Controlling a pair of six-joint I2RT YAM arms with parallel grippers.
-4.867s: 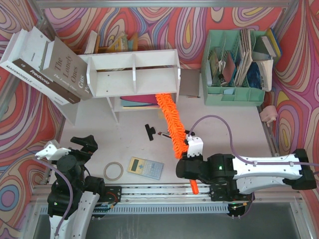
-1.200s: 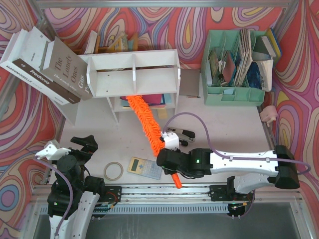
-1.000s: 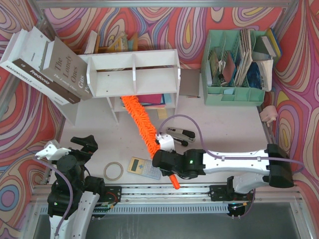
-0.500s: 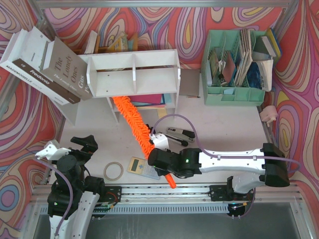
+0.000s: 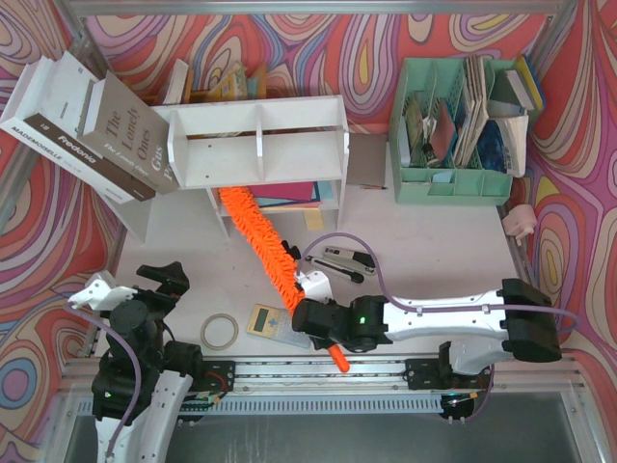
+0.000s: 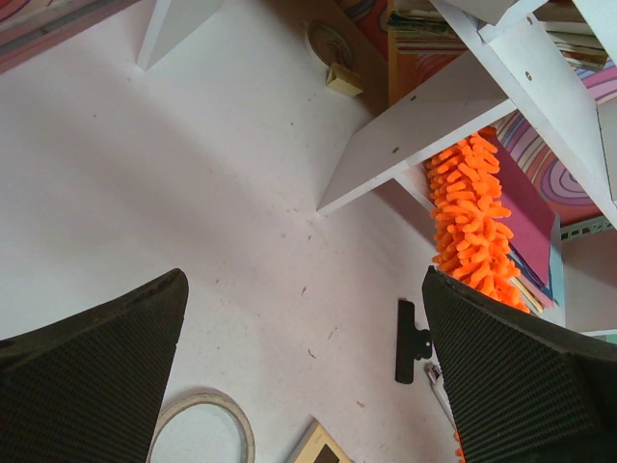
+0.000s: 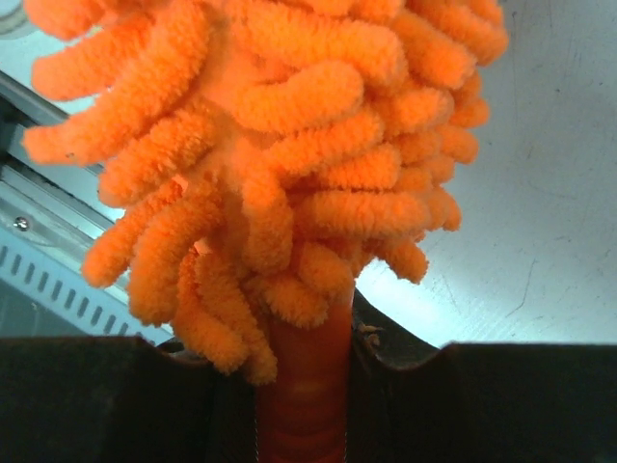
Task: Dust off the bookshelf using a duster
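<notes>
**Orange duster reaches into shelf's lower tier**

The right claw (image 5: 321, 316) pinches the thin orange handle of the duster (image 5: 258, 236), jaws pressed on the stem just under the fluffy head. The handle's stub juts out behind the claw, toward the near edge of the table (image 5: 434, 251). Ahead of the claw and to its left, the bright chenille head slants across the table. Its tip lies inside the lower tier of the white bookshelf (image 5: 260, 140), at that tier's left end beside the upright. Coloured sheets (image 5: 299, 193) fill the same tier right of the tip. A stapler (image 5: 347, 260) lies just ahead and right of the claw, a black clip (image 6: 412, 340) sits beside the duster, and a calculator (image 5: 268, 320) is just to its left, with a tape ring (image 5: 220, 331) beyond. Bare table opens left of the duster. Well off to the left, the left claw (image 6: 304, 280) hovers with jaws spread wide, holding nothing
</notes>
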